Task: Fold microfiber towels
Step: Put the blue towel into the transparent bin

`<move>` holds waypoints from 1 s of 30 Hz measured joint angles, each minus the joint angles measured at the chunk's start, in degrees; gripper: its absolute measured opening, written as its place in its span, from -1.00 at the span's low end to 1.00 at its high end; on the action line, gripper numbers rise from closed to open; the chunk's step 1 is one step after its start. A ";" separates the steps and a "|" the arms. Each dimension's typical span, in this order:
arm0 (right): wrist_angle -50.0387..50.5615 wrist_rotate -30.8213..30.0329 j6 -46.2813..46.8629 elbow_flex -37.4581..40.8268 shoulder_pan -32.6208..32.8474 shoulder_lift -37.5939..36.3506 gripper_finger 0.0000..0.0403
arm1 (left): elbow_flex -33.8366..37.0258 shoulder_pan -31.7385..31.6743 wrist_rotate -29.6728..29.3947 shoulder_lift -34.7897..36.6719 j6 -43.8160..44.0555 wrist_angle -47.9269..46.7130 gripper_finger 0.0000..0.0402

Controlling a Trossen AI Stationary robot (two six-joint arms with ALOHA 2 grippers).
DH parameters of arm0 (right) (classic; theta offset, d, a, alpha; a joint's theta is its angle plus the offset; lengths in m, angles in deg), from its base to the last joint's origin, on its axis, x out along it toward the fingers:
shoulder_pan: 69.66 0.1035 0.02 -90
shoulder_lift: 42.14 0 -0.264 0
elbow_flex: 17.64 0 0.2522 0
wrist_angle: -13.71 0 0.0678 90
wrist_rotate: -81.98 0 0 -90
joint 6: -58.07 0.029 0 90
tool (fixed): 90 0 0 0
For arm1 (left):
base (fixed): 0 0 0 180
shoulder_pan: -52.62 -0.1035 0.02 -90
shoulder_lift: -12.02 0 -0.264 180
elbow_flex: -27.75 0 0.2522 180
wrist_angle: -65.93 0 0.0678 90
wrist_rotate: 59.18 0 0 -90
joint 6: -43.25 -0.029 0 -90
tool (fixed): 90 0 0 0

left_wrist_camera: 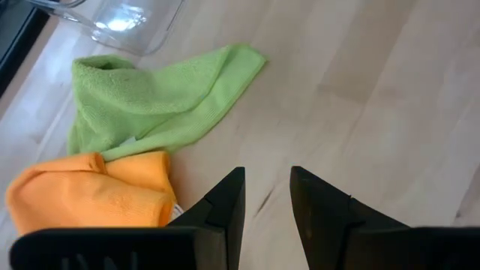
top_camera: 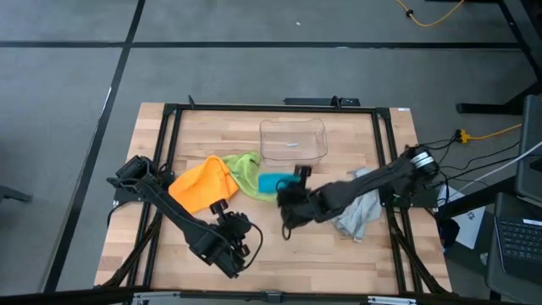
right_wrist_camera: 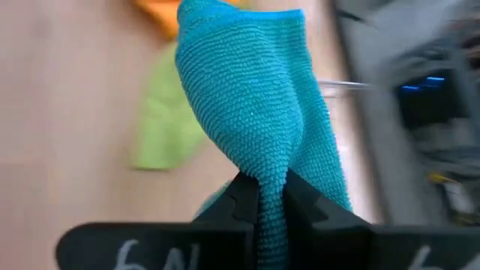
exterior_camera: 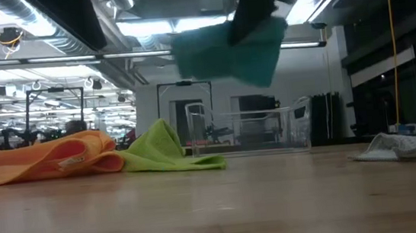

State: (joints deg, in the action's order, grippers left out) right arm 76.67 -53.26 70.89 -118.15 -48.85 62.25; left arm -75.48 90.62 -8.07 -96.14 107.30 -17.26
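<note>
Teal towel [right_wrist_camera: 247, 97] nubby looped cloth; table [top_camera: 279, 254] smooth pale wood

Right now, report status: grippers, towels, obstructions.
Right gripper shut on teal towel, lifted off table. Left gripper open, empty, near orange towel. Green towel, grey towel lying crumpled. Nothing blocking.

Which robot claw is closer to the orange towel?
The left. The left claw hovers open just beside the orange towel. The right claw is farther off near the table's middle, shut on the teal towel it holds up.
</note>
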 joint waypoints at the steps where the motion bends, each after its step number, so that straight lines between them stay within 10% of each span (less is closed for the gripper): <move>1: 1.41 -1.55 -0.47 -0.54 -0.51 -0.66 -0.88 | 0.00 -0.01 0.00 0.00 -0.01 -0.28 -0.51; 9: 3.21 -6.26 -12.28 0.09 -8.93 -5.66 -0.88 | 0.00 -0.11 0.00 0.00 -0.02 -0.72 -0.51; 19: -19.87 9.54 -36.41 13.81 -25.01 -5.64 -0.88 | 0.00 -0.22 -0.01 0.00 -0.08 -1.30 -0.51; 30: -26.37 20.00 -41.80 18.38 -31.52 -5.64 -0.88 | 0.00 -0.46 -0.02 -0.02 -0.03 -1.68 -0.51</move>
State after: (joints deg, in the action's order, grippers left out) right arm 50.30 -33.26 29.09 -99.77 -80.38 56.62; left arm -75.48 90.16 -8.10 -96.16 107.28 -18.94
